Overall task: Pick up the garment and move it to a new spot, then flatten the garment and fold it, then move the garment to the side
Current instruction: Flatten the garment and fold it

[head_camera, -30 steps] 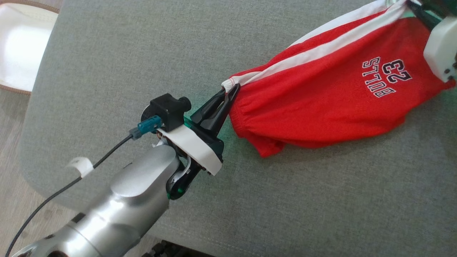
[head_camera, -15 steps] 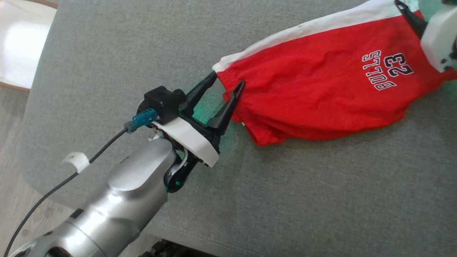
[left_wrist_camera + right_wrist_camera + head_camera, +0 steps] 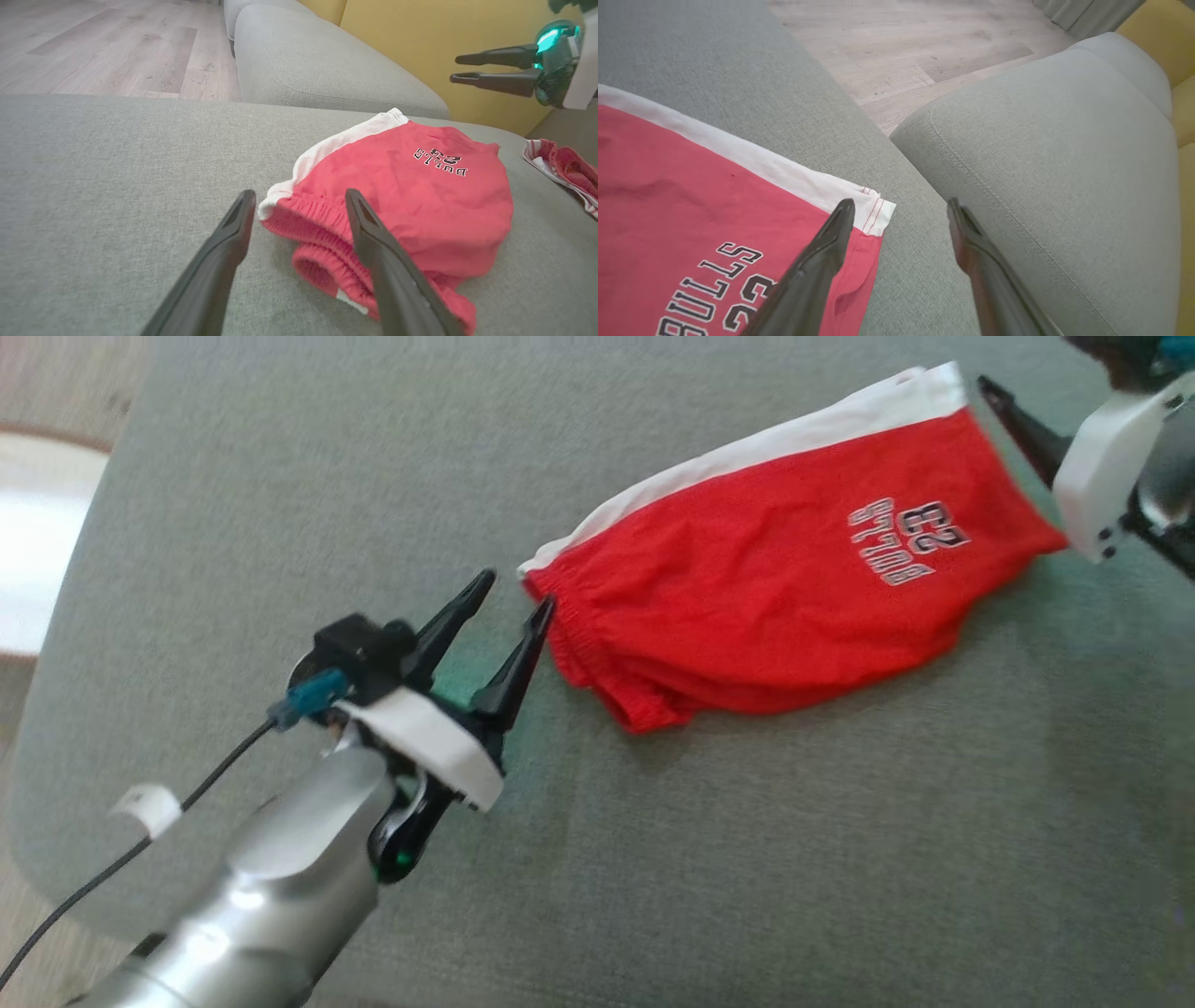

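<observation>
Two tools, both spread wide, and neither pinches anything; nearest the head camera is the silver left forearm, and the left tool [image 3: 518,590] points its dark fingers at the waistband end of the garment [image 3: 766,579]; the fingertips stand just beside the cloth, and whether one touches it I cannot tell; in the left wrist view one finger [image 3: 373,242] crosses in front of the gathered red elastic; the garment, a pair of red shorts with a white side stripe and the print "BULLS 23", lies flat on the grey sofa cushion [image 3: 747,859]; at its far end the right tool [image 3: 900,203] is above the hem corner, one finger over the white stripe's stitched edge and the other over bare cushion; the left wrist view shows that tool raised off the cushion; beyond lie a second red-and-white cloth [image 3: 565,170], another grey cushion [image 3: 1064,140], a wooden floor [image 3: 93,46] and a yellow wall [image 3: 397,42].
</observation>
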